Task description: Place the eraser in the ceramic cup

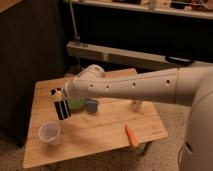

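Hanging in the air over the wooden table (102, 129), the eraser (61, 106) is just above the ceramic cup (50, 133) and a little toward the cup's right as the camera sees it. It is clear of the rim and not inside. Its long axis runs nearly upright, with the lower end tipped slightly away from the cup and pointing down at the tabletop just beside it.

The gripper (57, 93) is above the cup at the eraser's upper end. Its fingers are closed on that end, and the dark bar hangs below them. The white arm (135, 90) reaches in from the far right of the cup.

The cup stands upright with its mouth open. Beyond the cup and behind the eraser a green bowl (77, 104) shows in part, with a small blue piece (92, 106) just beside it. Farther right of the cup stand a small whitish bottle (135, 105) and, nearer the table's front edge, an orange stick (131, 135).
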Robot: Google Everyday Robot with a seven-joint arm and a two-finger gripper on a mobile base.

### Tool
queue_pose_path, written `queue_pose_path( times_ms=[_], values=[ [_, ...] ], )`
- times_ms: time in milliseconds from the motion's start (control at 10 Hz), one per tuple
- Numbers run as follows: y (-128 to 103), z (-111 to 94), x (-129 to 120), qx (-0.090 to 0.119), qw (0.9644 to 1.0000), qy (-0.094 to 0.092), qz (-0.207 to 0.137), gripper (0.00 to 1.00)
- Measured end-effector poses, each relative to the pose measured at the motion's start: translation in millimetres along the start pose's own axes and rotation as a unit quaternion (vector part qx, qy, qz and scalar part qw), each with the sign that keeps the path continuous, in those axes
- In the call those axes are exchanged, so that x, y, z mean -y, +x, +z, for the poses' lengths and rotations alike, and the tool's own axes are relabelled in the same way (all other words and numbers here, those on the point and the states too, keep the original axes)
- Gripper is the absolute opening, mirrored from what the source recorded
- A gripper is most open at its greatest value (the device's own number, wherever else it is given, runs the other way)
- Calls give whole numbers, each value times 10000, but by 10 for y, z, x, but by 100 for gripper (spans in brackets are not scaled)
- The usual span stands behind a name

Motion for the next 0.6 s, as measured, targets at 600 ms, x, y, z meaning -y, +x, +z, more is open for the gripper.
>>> queue_pose_path(
  times_ms=[600],
  values=[
    [113, 44, -594, 216, 9965, -650, -481, 0]
  ],
)
